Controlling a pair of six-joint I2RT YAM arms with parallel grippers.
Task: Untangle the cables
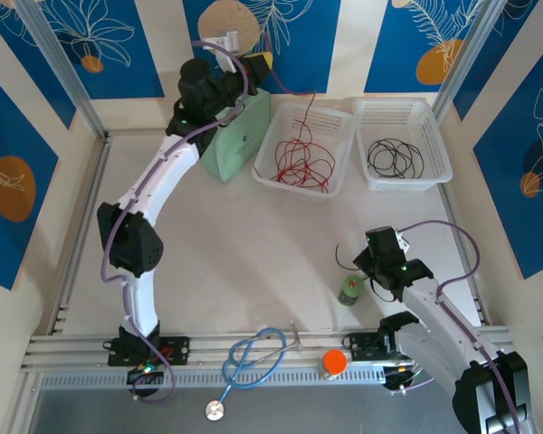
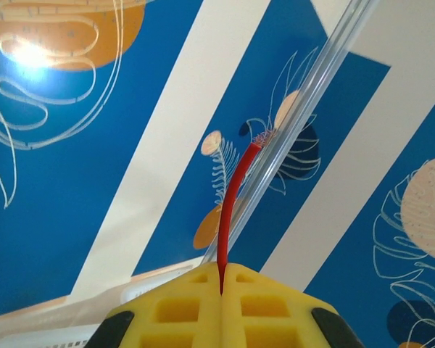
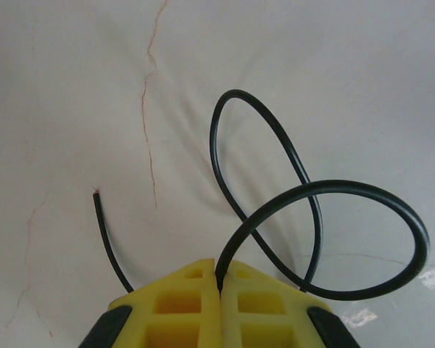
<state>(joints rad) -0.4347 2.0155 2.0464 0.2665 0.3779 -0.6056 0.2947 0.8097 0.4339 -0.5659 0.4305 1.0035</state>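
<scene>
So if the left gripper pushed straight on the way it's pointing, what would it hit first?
Probably the slanted frame rail, crossing in front of the left gripper and the red cable it pinches; the blue-and-white wall lies behind. Depth is unclear, so it might miss the rail.

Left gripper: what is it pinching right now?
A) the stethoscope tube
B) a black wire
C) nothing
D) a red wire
D: in the left wrist view a red wire rises from the seam of the shut left gripper, while the black wire is pinched in the right gripper.
</scene>
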